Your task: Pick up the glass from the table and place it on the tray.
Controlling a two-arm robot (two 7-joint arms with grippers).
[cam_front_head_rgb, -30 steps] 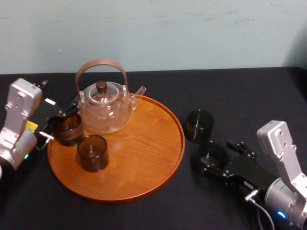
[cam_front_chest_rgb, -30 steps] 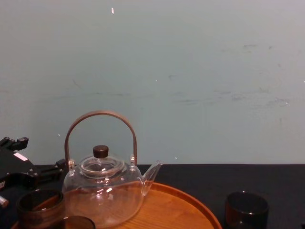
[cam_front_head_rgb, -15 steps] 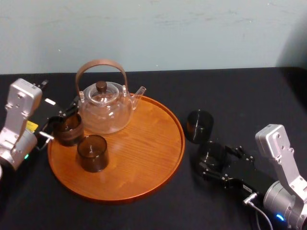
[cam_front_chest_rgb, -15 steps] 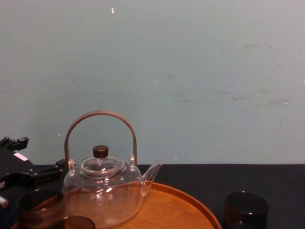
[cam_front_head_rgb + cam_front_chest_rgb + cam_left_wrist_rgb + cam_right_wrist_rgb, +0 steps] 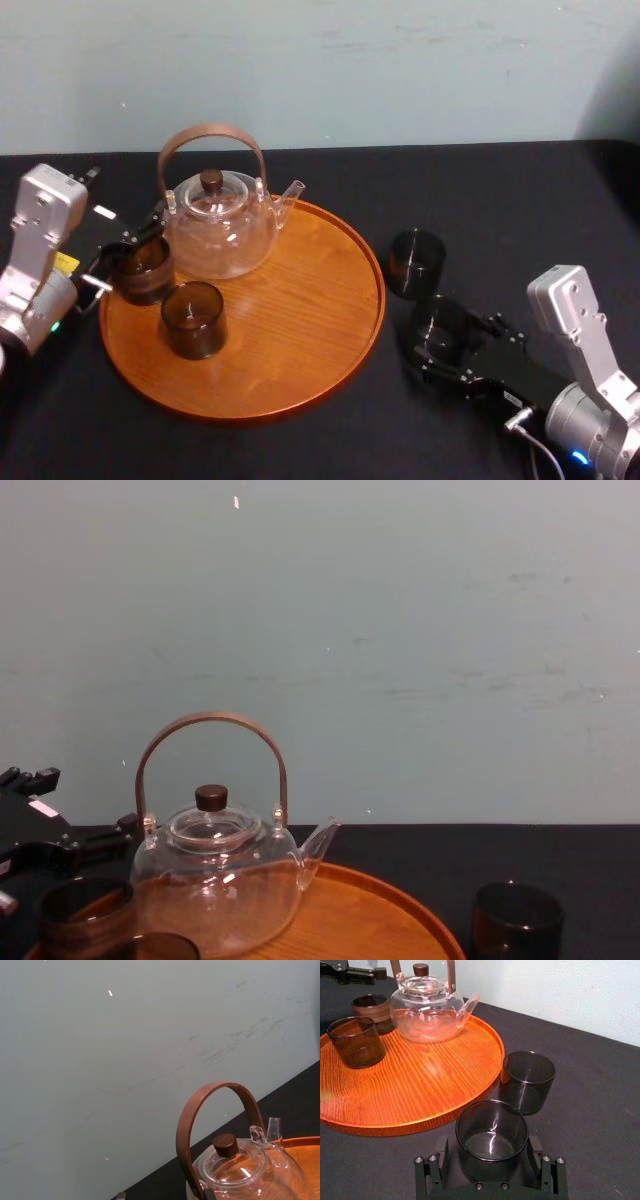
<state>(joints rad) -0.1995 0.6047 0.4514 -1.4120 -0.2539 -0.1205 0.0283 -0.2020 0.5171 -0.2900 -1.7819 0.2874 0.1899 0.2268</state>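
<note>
4x glasses (image 5: 440,330) (image 5: 416,262) (image 5: 192,318) (image 5: 140,268) – 1x teapot (image 5: 220,225), 1x tray (image 5: 300,320)

Right gripper (image 5: 448,340) around dark glass (image 5: 438,322), on table (image 5: 500,200), just beside tray (image 5: 300,330)

A pale grey-green wall (image 5: 400,630) is seen behind, matt, w/ faint scuffs (image 5: 430,692) & streaks; the table (image 5: 520,190) is covered in plain black, meeting the wall at the back; a shadow (image 5: 618,90) is cast on the wall's right edge.

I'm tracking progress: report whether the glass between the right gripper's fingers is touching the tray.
Apart. The head view shows a strip of black table between the glass and the rim of the tray.
</note>
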